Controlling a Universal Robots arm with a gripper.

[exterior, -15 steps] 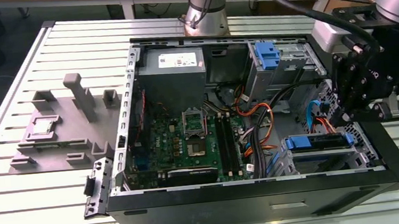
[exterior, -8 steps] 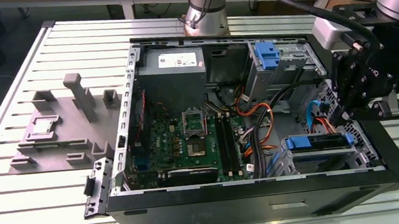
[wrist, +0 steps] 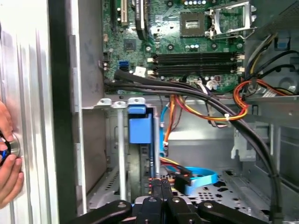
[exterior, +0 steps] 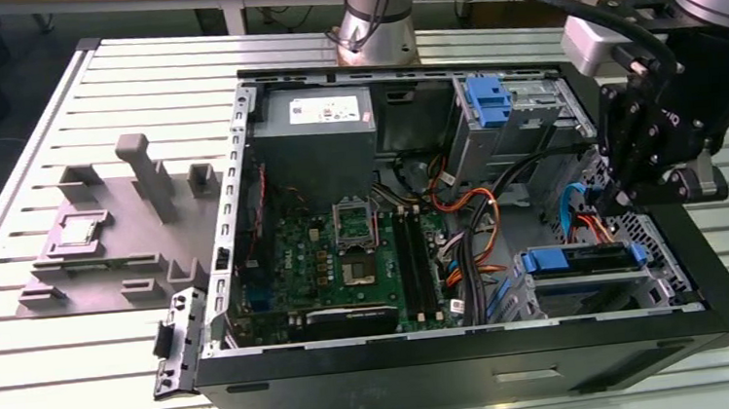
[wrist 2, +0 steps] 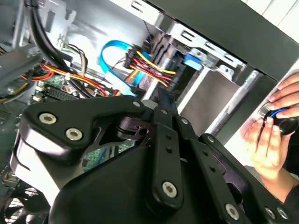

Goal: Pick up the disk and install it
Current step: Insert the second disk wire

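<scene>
Gripper (exterior: 645, 204) hangs over the open computer case (exterior: 480, 347). The disk (exterior: 584, 260) sits in the drive cage to one side of the jaws, blue rail up, long axis along the case's near wall. Jaw state: cannot tell.

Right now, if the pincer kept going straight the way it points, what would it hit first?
Most likely the black plug with red, yellow and black wires, directly ahead of the pincer beside the flat blue data cable in the first wrist view; depth is unclear.
</scene>
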